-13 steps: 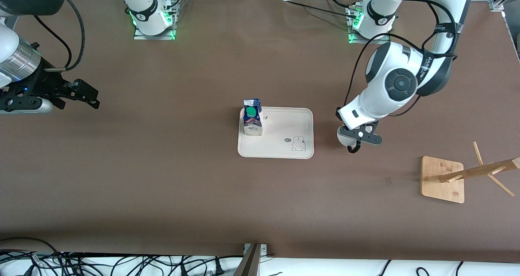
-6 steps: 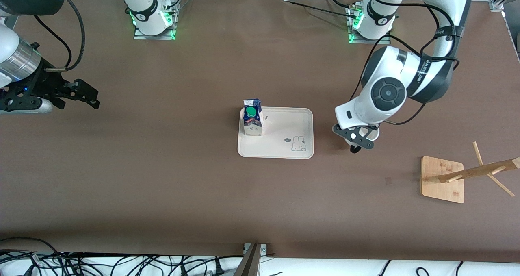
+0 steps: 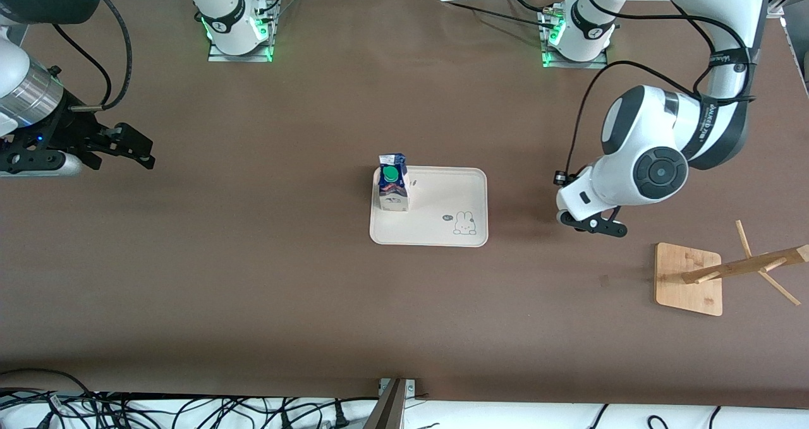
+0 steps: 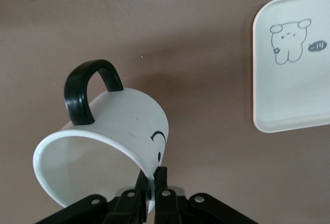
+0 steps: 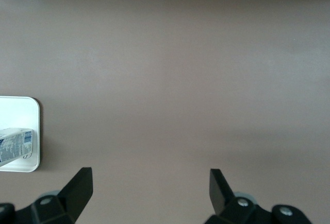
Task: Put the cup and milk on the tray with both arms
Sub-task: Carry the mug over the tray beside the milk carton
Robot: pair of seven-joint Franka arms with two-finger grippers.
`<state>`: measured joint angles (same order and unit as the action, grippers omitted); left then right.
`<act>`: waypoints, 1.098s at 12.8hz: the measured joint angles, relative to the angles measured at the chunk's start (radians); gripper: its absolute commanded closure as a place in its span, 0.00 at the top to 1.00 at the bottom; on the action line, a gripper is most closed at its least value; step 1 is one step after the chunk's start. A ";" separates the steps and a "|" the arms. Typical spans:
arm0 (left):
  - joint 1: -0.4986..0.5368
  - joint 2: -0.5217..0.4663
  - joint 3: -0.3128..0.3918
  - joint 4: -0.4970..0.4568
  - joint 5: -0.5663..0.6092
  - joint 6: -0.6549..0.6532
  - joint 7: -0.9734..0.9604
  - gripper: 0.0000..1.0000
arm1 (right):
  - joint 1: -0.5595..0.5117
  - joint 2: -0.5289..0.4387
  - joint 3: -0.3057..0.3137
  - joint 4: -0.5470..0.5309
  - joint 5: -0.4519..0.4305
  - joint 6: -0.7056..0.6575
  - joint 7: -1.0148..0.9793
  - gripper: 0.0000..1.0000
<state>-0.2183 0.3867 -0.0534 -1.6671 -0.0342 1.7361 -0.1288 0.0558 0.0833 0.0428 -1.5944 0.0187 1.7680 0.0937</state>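
Surface: a brown table (image 3: 284,277) carries everything in the scene.
Tray: the cream tray (image 3: 442,223) lies flat near the table's middle, with its bunny drawing at the corner toward the left arm's end.
Rack: a square wooden rack base (image 3: 687,278) sits toward the left arm's end, nearer the front camera than the tray, well apart from it.

The tray (image 3: 442,192) carried a small dark oval mark with tiny lettering beside its bunny drawing, too small to read. The milk (image 3: 393,191) carton's print was likewise illegible. No other text could be read.
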 measured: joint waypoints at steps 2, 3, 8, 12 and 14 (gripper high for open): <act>-0.014 0.006 -0.019 0.000 -0.059 -0.004 -0.097 0.00 | 0.000 0.000 0.000 0.000 0.000 0.000 0.000 1.00; -0.021 0.013 -0.024 0.000 -0.101 -0.004 -0.124 0.00 | 0.000 0.000 0.000 0.000 0.000 0.000 0.000 1.00; -0.120 0.081 -0.031 0.052 -0.206 -0.003 -0.234 0.00 | 0.000 0.000 0.000 0.000 0.000 0.000 0.000 1.00; -0.180 0.159 -0.033 0.150 -0.225 0.000 -0.238 0.00 | -0.001 0.000 0.000 0.000 0.000 0.000 0.000 1.00; -0.202 0.194 -0.035 0.184 -0.225 0.024 -0.237 0.00 | -0.001 0.000 0.000 0.000 0.000 0.000 0.000 1.00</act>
<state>-0.4203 0.5811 -0.0882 -1.4828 -0.2597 1.7602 -0.3656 0.0552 0.0834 0.0425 -1.5945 0.0187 1.7679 0.0937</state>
